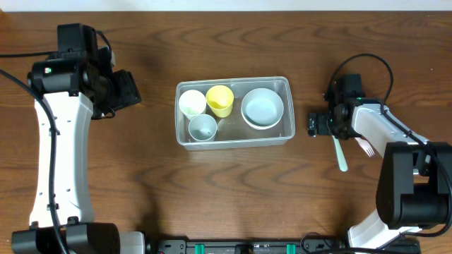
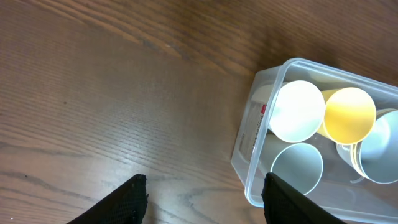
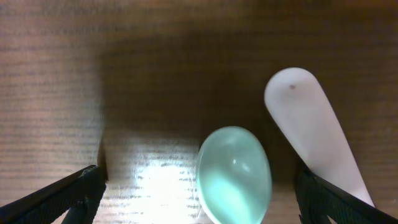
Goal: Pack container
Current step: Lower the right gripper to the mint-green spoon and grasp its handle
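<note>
The clear plastic container [image 1: 233, 80] stands mid-table. It holds a white cup [image 1: 191, 102], a yellow cup [image 1: 220, 99], a pale blue cup [image 1: 203, 128] and a pale blue bowl [image 1: 262, 107]. In the left wrist view its near wall [image 2: 249, 134] shows with the cups inside. My left gripper [image 1: 129, 89] is open and empty, left of the container; its fingers [image 2: 205, 202] frame bare wood and the container's corner. My right gripper [image 1: 317, 124] is open, right of the container, low over a pale green knife [image 3: 234, 174] that lies between its fingers [image 3: 199, 199].
A white utensil [image 3: 311, 130] lies just right of the green knife, also seen overhead [image 1: 366, 148]. The green knife's handle [image 1: 340, 155] points toward the table's back. The right arm's base stands at the front right corner.
</note>
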Controlling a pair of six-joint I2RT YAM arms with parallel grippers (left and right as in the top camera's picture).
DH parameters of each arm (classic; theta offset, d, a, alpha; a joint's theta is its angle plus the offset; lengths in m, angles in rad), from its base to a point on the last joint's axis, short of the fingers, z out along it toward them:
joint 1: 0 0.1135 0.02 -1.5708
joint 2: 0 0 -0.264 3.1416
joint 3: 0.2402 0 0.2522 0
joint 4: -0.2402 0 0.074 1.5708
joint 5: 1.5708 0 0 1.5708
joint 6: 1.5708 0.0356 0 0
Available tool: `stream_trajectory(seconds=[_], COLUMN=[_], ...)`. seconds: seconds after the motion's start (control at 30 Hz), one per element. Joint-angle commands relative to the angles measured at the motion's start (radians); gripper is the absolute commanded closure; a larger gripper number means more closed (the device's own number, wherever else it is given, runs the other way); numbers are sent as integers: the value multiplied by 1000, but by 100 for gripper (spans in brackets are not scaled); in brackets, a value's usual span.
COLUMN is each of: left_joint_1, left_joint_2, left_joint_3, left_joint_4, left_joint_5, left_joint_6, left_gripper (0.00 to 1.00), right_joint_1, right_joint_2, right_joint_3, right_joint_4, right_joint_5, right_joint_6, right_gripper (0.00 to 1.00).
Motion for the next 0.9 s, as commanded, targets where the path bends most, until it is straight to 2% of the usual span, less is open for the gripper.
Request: stream_trajectory(seconds=[0.0,0.2,0.3,0.57,0.8,0.87], left_joint_1=[0,0,0,0,0,0], left_joint_2=[10,10,10,10,10,10], left_joint_3=[-3,-3,-3,-3,-3,-3], left_joint_4=[-6,-6,-6,-5,-8,-9], left_joint_5=[-11,-11,-11,-11,-11,-11], left_joint_6=[16,16,16,16,16,16], left_gripper=[40,40,40,40,40,39], right_joint_1=[-7,-3,-3,-3,-3,-3], right_joint_2=[60,124,129,129,129,129], right_joint_3=[-7,-7,-7,-7,-7,-7], right_joint_4=[18,45,40,-12,-34,-43], right_joint_5=[-16,-16,-16,-16,-16,-16], right_joint_6=[-25,-35,-35,-35,-35,-35], right_gripper=[1,2,9,20,40,41])
